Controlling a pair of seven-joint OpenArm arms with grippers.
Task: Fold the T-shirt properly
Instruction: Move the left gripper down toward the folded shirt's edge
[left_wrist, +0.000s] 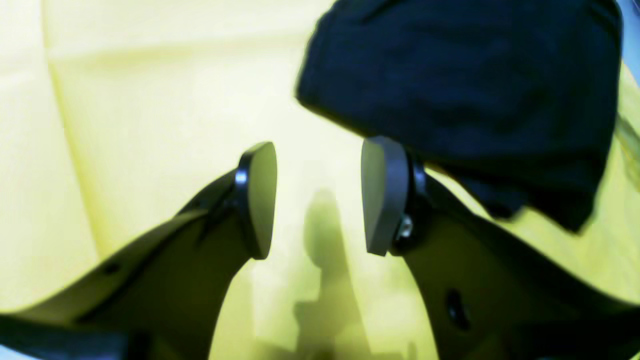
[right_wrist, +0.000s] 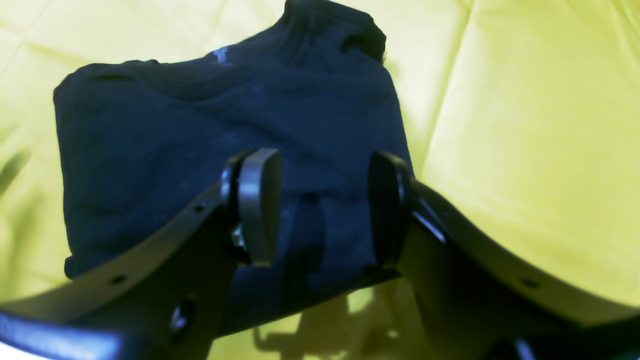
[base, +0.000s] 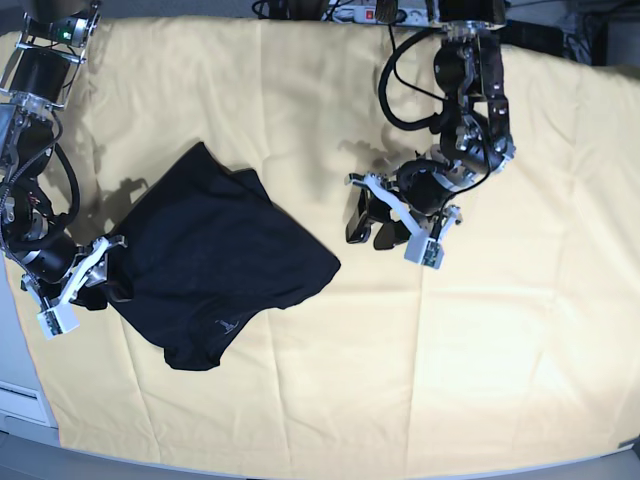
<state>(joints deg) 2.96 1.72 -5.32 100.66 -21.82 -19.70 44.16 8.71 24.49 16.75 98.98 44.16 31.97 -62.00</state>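
Note:
The black T-shirt (base: 220, 265) lies crumpled on the yellow table cloth at the left of the base view, a tiny pale logo (base: 222, 323) near its front edge. My right gripper (base: 107, 272) sits at the shirt's left edge. In its wrist view the right gripper (right_wrist: 325, 165) stands open over the T-shirt (right_wrist: 200, 150), with nothing pinched between the pads. My left gripper (base: 368, 228) hovers to the right of the shirt, apart from it. It is open and empty (left_wrist: 319, 165) above bare yellow cloth, with the T-shirt (left_wrist: 460, 80) at the upper right of its wrist view.
The yellow table cloth (base: 480, 350) covers the whole table, with creases. A power strip and cables (base: 370, 12) lie along the far edge. The table's front edge (base: 330, 470) curves along the bottom of the base view.

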